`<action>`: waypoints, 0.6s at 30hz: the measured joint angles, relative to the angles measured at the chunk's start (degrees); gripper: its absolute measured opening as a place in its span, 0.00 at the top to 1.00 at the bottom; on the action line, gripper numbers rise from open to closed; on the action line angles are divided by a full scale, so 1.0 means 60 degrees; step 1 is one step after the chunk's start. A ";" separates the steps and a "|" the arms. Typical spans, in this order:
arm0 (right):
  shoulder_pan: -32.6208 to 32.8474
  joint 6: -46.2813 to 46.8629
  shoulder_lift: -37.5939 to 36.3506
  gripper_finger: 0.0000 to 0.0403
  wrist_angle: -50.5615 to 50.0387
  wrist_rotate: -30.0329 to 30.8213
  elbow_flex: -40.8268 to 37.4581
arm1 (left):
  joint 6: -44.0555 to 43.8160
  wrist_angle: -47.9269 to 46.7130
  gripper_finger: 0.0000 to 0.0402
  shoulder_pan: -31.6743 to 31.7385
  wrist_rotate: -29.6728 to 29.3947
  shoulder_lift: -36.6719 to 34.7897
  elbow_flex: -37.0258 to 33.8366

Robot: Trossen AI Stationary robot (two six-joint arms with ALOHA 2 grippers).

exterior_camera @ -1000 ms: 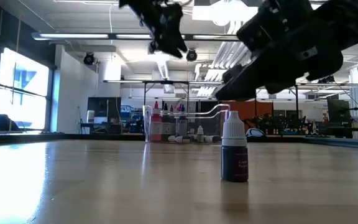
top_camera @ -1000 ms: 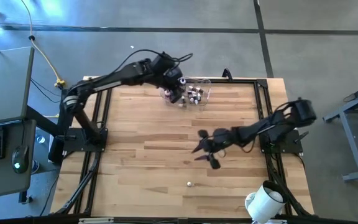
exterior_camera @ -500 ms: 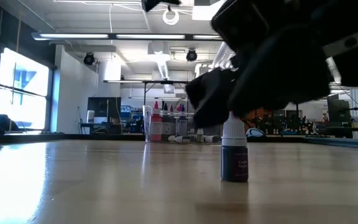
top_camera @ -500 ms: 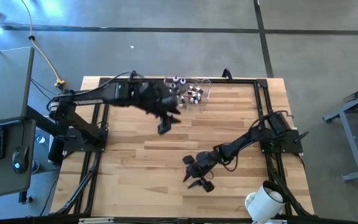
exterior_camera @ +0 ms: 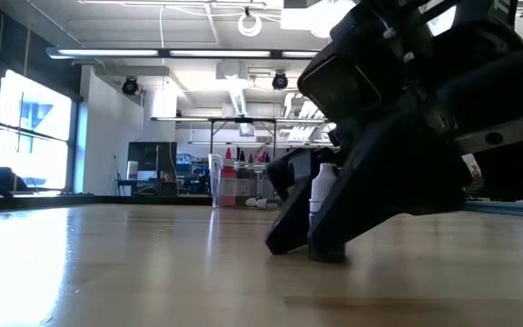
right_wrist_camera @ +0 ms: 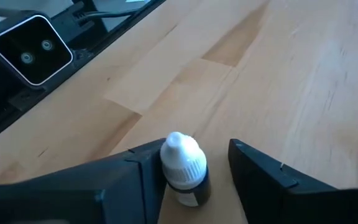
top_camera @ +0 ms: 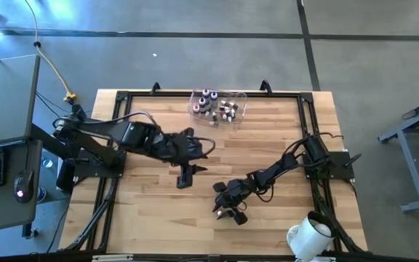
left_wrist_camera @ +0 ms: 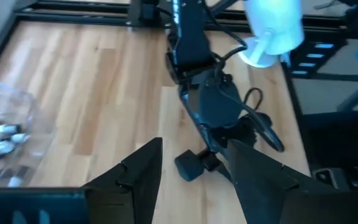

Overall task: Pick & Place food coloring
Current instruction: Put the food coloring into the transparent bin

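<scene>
While my right end effector (top_camera: 225, 212) sits low at the near part of the counter (top_camera: 268, 153), its 2 fingers stand spread around 1 bottle (right_wrist_camera: 184, 168), which is upright on the wood with a white cap and a dark body. In the right wrist view 1 finger (right_wrist_camera: 135, 168) lies just beside the cap, perhaps touching it, and the other finger (right_wrist_camera: 260, 171) is apart from it, so I am not pinching the bottle. In the low view the bottle (exterior_camera: 322, 186) shows only as a sliver of white between my dark fingers, whose tips rest at the wood. The other bottles (top_camera: 220, 108) lie and stand in a clear tub (top_camera: 241, 102) at the far edge of the counter, well apart from both end effectors; some have red bodies, some dark. My left end effector (top_camera: 185, 177) hovers over the middle of the counter, left of the right one and near it, with its fingers spread and nothing between them; its wrist view looks past those fingers (left_wrist_camera: 138, 174) at my right arm (left_wrist_camera: 213, 102). A white cylinder (top_camera: 310, 234) stands on the counter's near right corner.
</scene>
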 joint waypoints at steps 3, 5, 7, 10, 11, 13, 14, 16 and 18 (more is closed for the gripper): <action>-0.0017 -0.0083 0.0008 0.65 0.0069 0.0017 -0.0048 | -0.0356 -0.0110 0.55 -0.0191 -0.0724 -0.0028 0.0000; -0.0019 -0.0012 0.0012 0.71 0.0063 0.0039 -0.0052 | -0.0682 -0.0320 0.55 -0.0236 -0.0968 -0.0040 0.0000; -0.0021 0.0174 0.0012 0.77 0.0071 0.0076 -0.0056 | -0.1104 -0.0527 0.55 -0.0232 -0.0993 -0.0040 0.0000; -0.0021 0.0311 0.0021 0.84 0.0299 0.0013 -0.0081 | -0.1736 -0.0837 0.55 -0.0228 -0.1007 -0.0040 0.0000; -0.0043 0.0313 0.0023 0.85 0.0472 -0.0016 -0.0081 | -0.1925 -0.0904 0.55 -0.0228 -0.1024 -0.0040 0.0000; -0.0110 0.0500 -0.0052 0.85 0.0689 -0.0074 -0.0081 | -0.2197 -0.1050 0.55 -0.0228 -0.1048 -0.0040 0.0000; -0.0173 0.0661 -0.0136 0.85 0.0680 -0.0076 -0.0081 | -0.2312 -0.1055 0.55 -0.0228 -0.1050 -0.0040 0.0000; -0.0368 0.0931 -0.0543 0.85 0.0547 -0.0070 -0.0073 | -0.2429 -0.1096 0.55 -0.0228 -0.1048 -0.0040 0.0000; -0.0666 0.0902 -0.1215 0.83 0.0345 -0.0009 -0.0008 | -0.2520 -0.1147 0.55 -0.0228 -0.1048 -0.0067 0.0000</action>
